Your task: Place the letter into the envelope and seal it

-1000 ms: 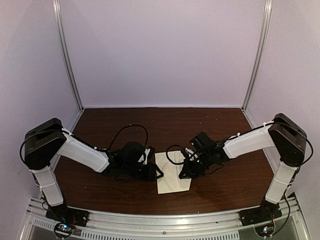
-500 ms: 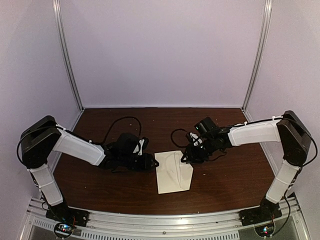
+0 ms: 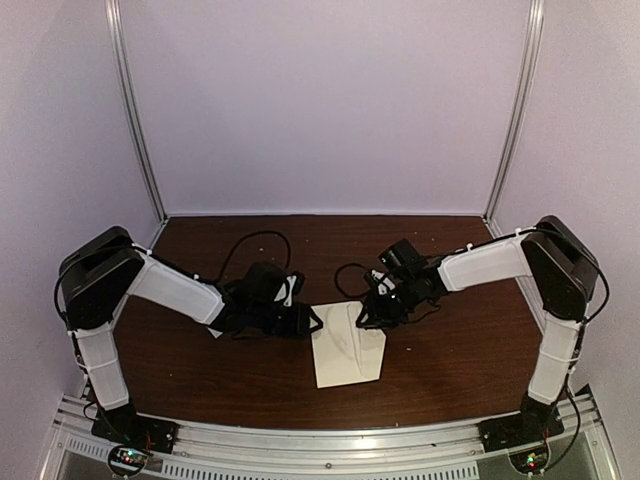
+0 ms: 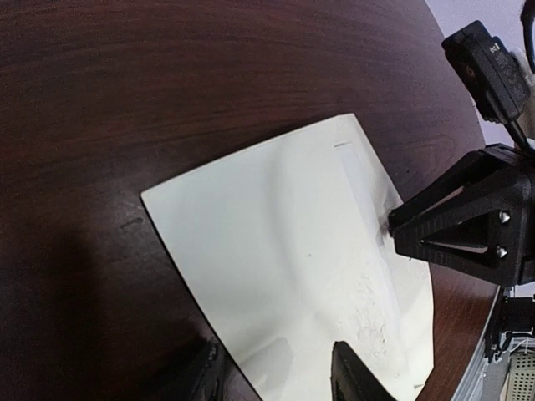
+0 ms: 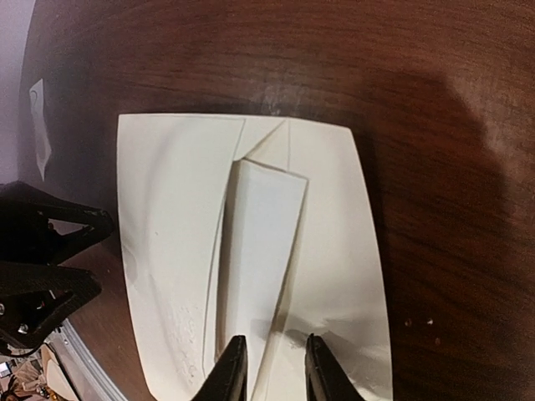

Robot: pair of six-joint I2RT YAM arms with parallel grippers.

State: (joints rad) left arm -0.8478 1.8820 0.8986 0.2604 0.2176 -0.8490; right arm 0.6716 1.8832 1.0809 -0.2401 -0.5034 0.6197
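Since a second ago: right jaws drawn back from midway along envelope's right side to its far right corner; left jaws shifted farther along its left edge. Envelope flat on desk (image 3: 450, 370) between them, centre fold now raised. Count: one envelope, two sets of jaws. Left jaws half apart, empty; right jaws narrowly apart above fold's end.

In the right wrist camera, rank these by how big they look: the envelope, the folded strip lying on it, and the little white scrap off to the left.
1. envelope, by far the largest.
2. folded strip.
3. white scrap, the smallest, though it sits farther from the camera, so its true size is unsure.
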